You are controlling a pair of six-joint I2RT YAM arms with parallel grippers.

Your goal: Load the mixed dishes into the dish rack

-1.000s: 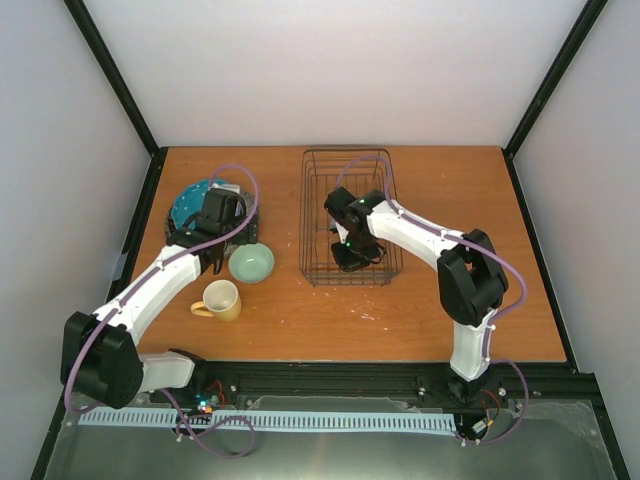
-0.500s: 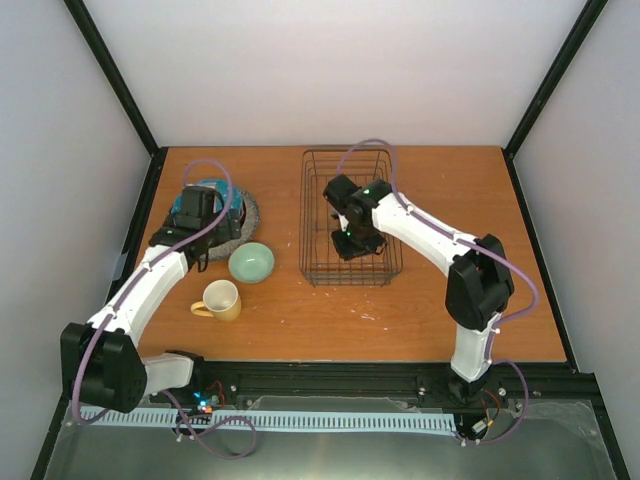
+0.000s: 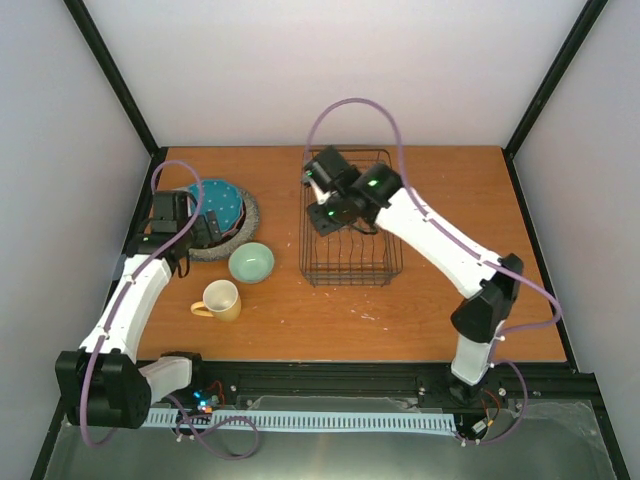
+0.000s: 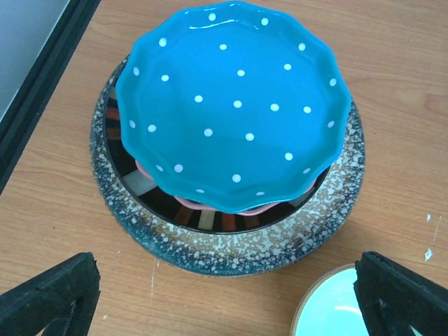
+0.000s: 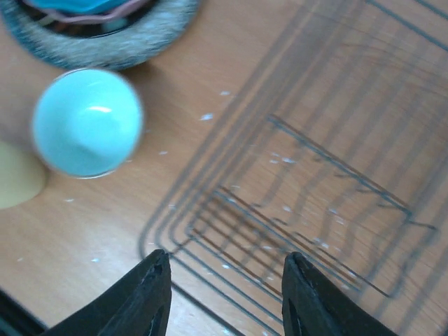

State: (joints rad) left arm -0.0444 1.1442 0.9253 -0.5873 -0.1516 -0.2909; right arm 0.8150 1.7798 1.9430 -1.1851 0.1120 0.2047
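The blue dotted plate (image 3: 222, 200) lies on the pink-red dotted plate (image 4: 266, 208), of which only a rim edge shows, and both sit on the grey speckled plate (image 3: 243, 229) at the table's left. My left gripper (image 4: 224, 308) is open and empty, just near of this stack. The pale green bowl (image 3: 251, 263) and the yellow mug (image 3: 220, 299) stand nearer the front. The dish rack (image 3: 350, 262) holds no dishes. My right gripper (image 5: 225, 301) is open and empty above the rack's left part. The bowl (image 5: 87, 122) and mug (image 5: 17, 175) show in the right wrist view.
A black frame rail (image 3: 140, 215) runs along the table's left edge, close to my left arm. White walls close the back and sides. Bare wood (image 3: 470, 250) lies right of the rack.
My left gripper has drawn back left off the plate stack, uncovering the blue plate. My right gripper has risen and moved toward the rack's far left.
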